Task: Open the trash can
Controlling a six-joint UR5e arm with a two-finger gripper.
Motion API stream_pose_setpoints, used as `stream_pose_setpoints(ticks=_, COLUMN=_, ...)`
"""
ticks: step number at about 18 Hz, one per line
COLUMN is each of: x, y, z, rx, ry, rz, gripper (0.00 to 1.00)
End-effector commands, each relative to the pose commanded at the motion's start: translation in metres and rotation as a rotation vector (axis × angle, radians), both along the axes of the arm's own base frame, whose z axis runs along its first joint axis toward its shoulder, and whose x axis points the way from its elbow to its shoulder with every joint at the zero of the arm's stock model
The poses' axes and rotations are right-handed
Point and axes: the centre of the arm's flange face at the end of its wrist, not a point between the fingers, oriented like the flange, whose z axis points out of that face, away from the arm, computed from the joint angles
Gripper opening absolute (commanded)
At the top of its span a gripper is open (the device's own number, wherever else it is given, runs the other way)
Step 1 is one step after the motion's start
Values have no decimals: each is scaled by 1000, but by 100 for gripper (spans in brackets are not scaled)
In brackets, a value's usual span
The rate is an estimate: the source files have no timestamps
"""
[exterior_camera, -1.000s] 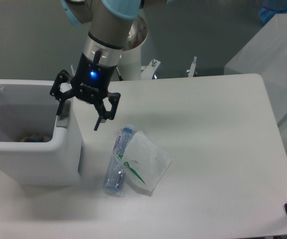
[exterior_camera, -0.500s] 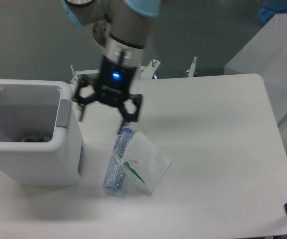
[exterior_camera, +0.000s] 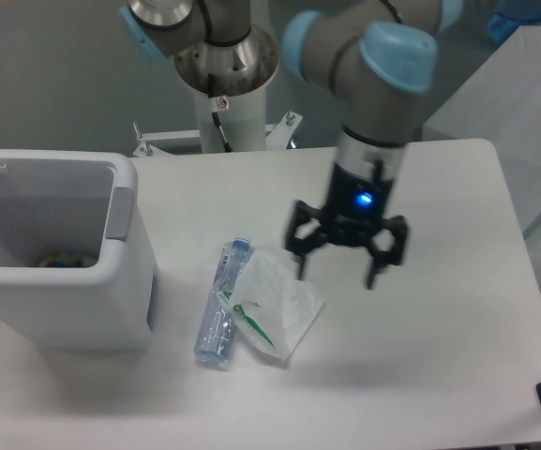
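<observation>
The bin (exterior_camera: 59, 272) stands open, lid up at its left. Right of it lie a bottle (exterior_camera: 221, 302) and bag (exterior_camera: 275, 305); further right, the end effector (exterior_camera: 338, 269) hovers spread, empty.

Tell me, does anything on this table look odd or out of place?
A crushed-looking plastic bottle lies on its side beside a crumpled bag on the table, like litter, right next to the open trash can.

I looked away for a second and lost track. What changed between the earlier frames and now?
The gripper swung from the trash can's grey push tab rightward across the table, past the bottle, jaws open and empty throughout. The trash can, already open, the bottle and the plastic bag stayed put.
</observation>
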Motion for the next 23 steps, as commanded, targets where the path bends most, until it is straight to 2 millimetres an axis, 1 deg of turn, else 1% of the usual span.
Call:
stream_pose_setpoints(ticks=1, x=-8, y=-4, z=-6, rx=-29, ry=25, rz=-38, gripper=100)
stream_pose_setpoints(ticks=2, x=-14, y=-7, z=-6, rx=-50, ry=51, rz=-79, gripper=100)
stream_pose_setpoints(ticks=3, x=-25, y=-13, z=-9, rx=-62, ry=64, rz=-98, gripper=100)
stream_pose_setpoints(ticks=4, x=-38, y=-17, z=-17, rx=-68, ry=67, rz=-108, gripper=100)
stream_pose_setpoints(ticks=5, x=-45, y=-16, z=-21, rx=-73, ry=74, rz=-125, gripper=100)
stream_pose_setpoints(ticks=7, x=-54, y=-15, z=-23, rx=-104, ry=108, rz=-181, gripper=100)
stream_pose_setpoints(ticks=11, x=-56, y=-21, z=-32, rx=-206, ry=156, rz=-287, gripper=100)
stream_pose_setpoints(ticks=14, x=-55, y=-23, z=-39, rx=-239, ry=171, rz=-368, gripper=100)
stream_pose_setpoints(ticks=17, x=-54, y=-24, z=-43, rx=-260, ry=174, rz=-383, gripper=100)
stream_pose_setpoints(ticks=23, x=-53, y=-22, z=-43, rx=-260, ry=173, rz=-383, gripper=100)
